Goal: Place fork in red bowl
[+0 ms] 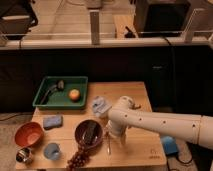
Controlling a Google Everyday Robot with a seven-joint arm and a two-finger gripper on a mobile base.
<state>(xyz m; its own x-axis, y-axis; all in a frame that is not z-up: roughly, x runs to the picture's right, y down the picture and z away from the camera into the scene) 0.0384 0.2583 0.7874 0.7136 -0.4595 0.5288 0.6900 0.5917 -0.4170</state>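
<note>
The orange-red bowl [27,134] sits at the table's front left, empty. The fork [108,143] is a thin silvery line just right of the maroon bowl [89,133], pointing toward the front edge. My gripper [115,135] hangs from the white arm [160,124], which reaches in from the right. The gripper is right at the fork's upper end, between the maroon bowl and the table's middle. I cannot tell whether it touches the fork.
A dark flat utensil lies in the maroon bowl. A green tray [45,100] at the back left holds an orange [74,94] and a dark brush [52,91]. A blue sponge [52,121], blue cup [52,150], metal cup [22,155], grapes [79,157] and blue cloth [100,105] lie around.
</note>
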